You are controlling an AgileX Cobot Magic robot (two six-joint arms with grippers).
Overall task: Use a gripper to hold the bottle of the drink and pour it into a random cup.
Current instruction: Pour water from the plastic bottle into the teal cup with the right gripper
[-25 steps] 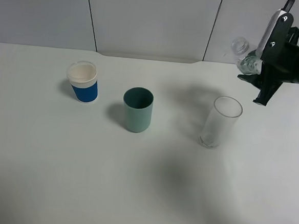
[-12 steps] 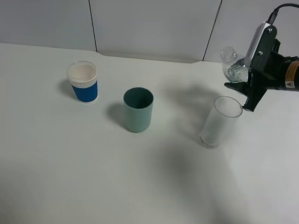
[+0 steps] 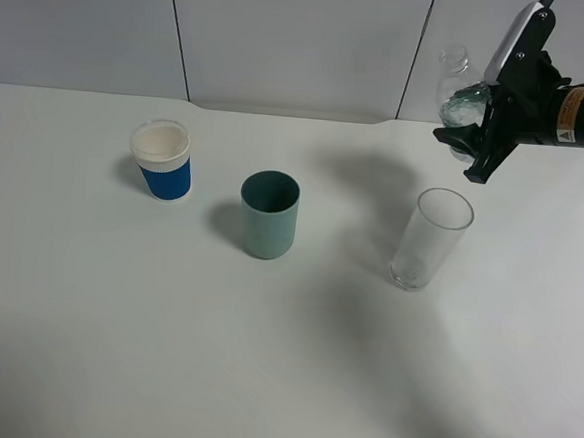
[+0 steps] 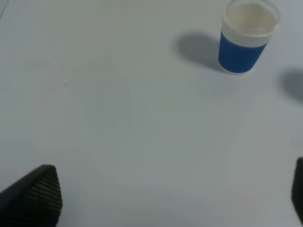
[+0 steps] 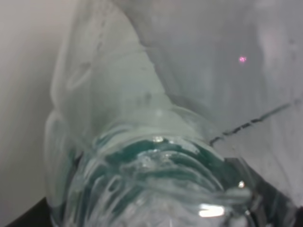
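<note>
My right gripper [image 3: 476,127] is shut on the small clear bottle [image 3: 455,90] and holds it in the air at the far right, above and behind the tall clear glass [image 3: 431,239]. The bottle's neck points up and slightly left. A green tint shows in the clear plastic, which fills the right wrist view [image 5: 151,179]. The teal-green cup [image 3: 268,214] stands upright in the middle of the table, well left of the bottle. My left gripper [image 4: 168,196] is open and empty, well above the table, and is out of the high view.
A white cup with a blue sleeve [image 3: 162,160] stands left of the teal cup; it also shows in the left wrist view [image 4: 246,38]. The white table [image 3: 261,377] runs back to a grey panelled wall [image 3: 295,39].
My right gripper first moved left and down with the bottle towards the clear glass. It has since shifted a little at the same height, and the bottle's neck has swung more upright.
</note>
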